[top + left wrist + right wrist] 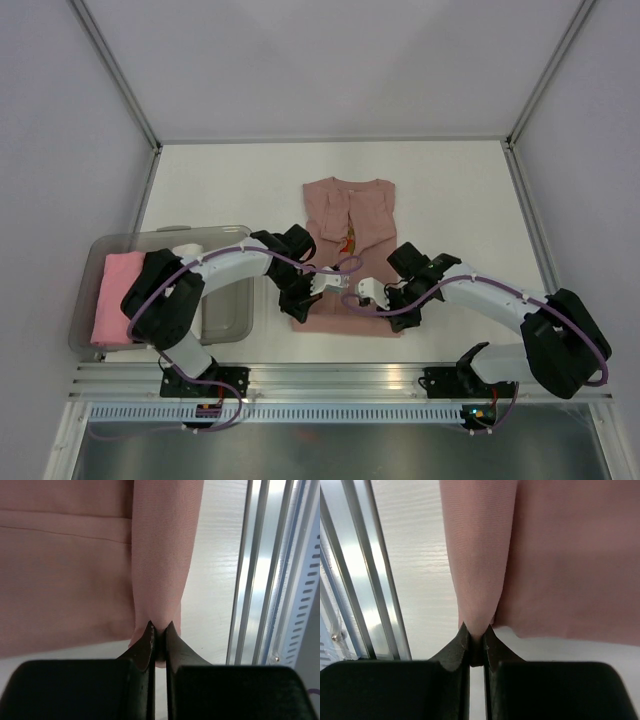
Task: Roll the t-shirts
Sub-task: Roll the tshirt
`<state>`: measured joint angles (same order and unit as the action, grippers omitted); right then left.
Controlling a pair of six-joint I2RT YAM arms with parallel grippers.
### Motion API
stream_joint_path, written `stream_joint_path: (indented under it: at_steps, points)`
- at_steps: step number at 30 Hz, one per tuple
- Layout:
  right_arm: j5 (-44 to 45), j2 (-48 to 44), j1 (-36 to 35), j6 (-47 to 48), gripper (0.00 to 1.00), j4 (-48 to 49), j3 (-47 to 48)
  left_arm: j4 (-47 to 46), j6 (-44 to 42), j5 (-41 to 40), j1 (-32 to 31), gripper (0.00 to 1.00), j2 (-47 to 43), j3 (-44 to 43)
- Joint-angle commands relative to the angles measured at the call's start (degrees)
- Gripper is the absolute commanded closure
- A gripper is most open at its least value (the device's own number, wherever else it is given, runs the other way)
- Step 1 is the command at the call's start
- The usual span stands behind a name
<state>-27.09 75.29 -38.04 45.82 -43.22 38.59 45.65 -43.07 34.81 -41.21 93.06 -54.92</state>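
Setting: a white table [230, 180] seen from above, with two robot arms mounted at its near edge.
Task item: a dusty salmon-pink t-shirt [348, 225] lies flat near the middle of the table. Its sides are folded inward into a narrow strip. The collar points to the far side and the hem towards the arms.
Print: a small red-brown figure [350, 240] shows on the chest.
Left gripper [318, 285]: it is at the near hem, on the shirt's left side. In the left wrist view its fingertips are pressed together on a raised fold of the pink cloth [162, 555].
Right gripper [362, 292]: it is at the near hem, on the shirt's right side. In the right wrist view its fingertips are pinched shut on a similar raised fold [477, 555].
Bin: a grey translucent bin [225, 310] sits on the table's left side, partly under the left arm.
Bin contents: a brighter pink cloth [118, 295] and something white [187, 250], too hidden to name.
Near edge: an aluminium rail [340, 375] runs along the table in front of the hem.
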Motion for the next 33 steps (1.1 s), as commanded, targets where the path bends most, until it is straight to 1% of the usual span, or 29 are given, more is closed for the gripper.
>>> stream_joint_path:
  at_steps: [1,2,3,5,6,8,10,11,13,15,16,17,19,20,21,22,23,25,30,33]
  points:
    - [-2.62,1.7,2.8,-0.21,0.9,-0.73,2.37,2.69,-2.46,1.58,1.31,0.96,1.95,-2.74]
    - [-1.4,1.97,2.8,-1.86,0.87,0.49,2.46,2.69,-2.11,1.75,1.4,0.96,2.21,-2.91]
    - [-0.17,2.14,2.88,-3.18,0.79,1.46,2.37,2.69,-1.85,1.84,1.48,0.94,2.48,-2.92]
    - [2.21,1.88,3.06,-5.38,0.74,2.96,2.1,2.69,-1.4,1.58,2.01,0.93,3.71,-2.92]
    - [2.65,1.71,3.5,-5.74,0.68,2.79,2.28,2.69,-1.14,1.41,2.19,0.92,4.15,-3.0]
    - [2.4,-0.31,4.46,-6.09,0.63,1.92,3.33,2.69,-0.53,0.79,2.45,0.92,5.29,-3.44]
    - [2.48,-3.55,6.04,-7.5,0.61,1.56,4.91,2.78,-0.26,0.87,2.54,0.91,5.91,-4.06]
    - [3.18,-4.61,6.48,-8.2,0.57,1.39,5.44,2.69,0.44,0.96,2.63,0.91,6.34,-4.67]
    - [4.24,-6.9,6.66,-9.0,0.56,-0.1,8.07,2.6,1.92,0.88,2.63,0.89,6.96,-5.46]
    - [3.1,-8.22,6.67,-9.26,0.56,-3.09,10.7,2.52,2.72,-0.09,2.71,0.89,8.28,-6.43]
    - [1.36,-8.66,6.67,-9.35,0.58,-3.71,11.07,2.52,3.08,-0.35,2.72,0.89,8.54,-6.52]
    - [0.38,-9.27,6.58,-9.26,0.66,-4.06,11.16,2.43,3.08,-0.44,2.8,0.89,8.89,-6.52]
    - [-2.51,-11.3,5.71,-9.96,0.8,-2.41,10.11,2.25,3.43,-0.44,2.89,0.89,8.98,-6.43]
    - [-2.61,-11.91,5.09,-9.62,0.82,-1.7,9.23,2.25,3.52,-0.35,2.89,0.88,8.99,-6.52]
    - [-2.18,-12.96,4.04,-9.87,0.91,-0.3,7.92,2.17,3.69,-0.18,2.98,0.88,8.9,-6.52]
    - [-2.09,-13.23,0.63,-9.88,0.94,1.11,7.04,2.16,4.04,-0.09,2.98,0.88,8.98,-6.61]
    - [-3.22,-13.5,-0.62,-9.53,0.99,3.91,6.07,2.16,4.31,0.0,2.98,0.88,8.99,-6.69]
    - [-3.41,-12.8,-3.08,-9.52,1.0,8.56,3.34,2.08,4.48,-0.09,3.07,0.88,9.07,-6.78]
    - [5.11,-8.76,-6.95,-3.82,1.0,12.02,-1.31,2.08,5.28,-0.88,3.07,0.86,9.07,-7.05]
    - [7.14,-8.05,-7.13,-2.41,1.0,14.91,-3.34,2.08,5.98,-1.84,3.07,0.85,9.25,-7.31]
